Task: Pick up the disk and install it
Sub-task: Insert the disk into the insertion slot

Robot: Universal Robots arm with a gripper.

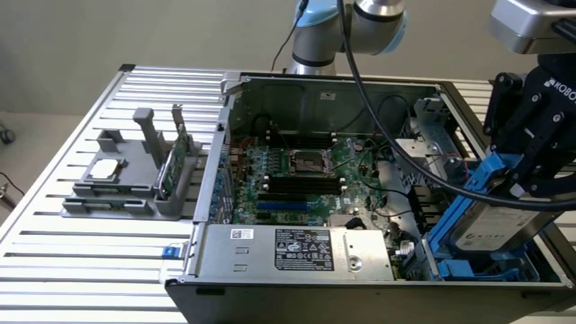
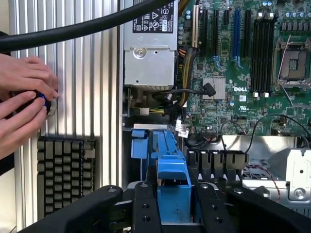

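Though picked up and pinched between the jaws, not yet installed. Holding the disk [image 1: 498, 223] tilted by its blue carrier frame [image 1: 450, 226], lower end down at the drive bay [image 1: 477, 270] in the corner of the open computer case [image 1: 324, 88] on the exterior view's right. Pick done; seating left, judging by the tilt and the label end standing above the bay. From the wrist: carrier between the jaws, motherboard [image 2: 233, 63] beyond. Also a person's hands [image 2: 24, 107] on a small blue item, on the worktop [image 2: 92, 73] near a keyboard [image 2: 65, 174].
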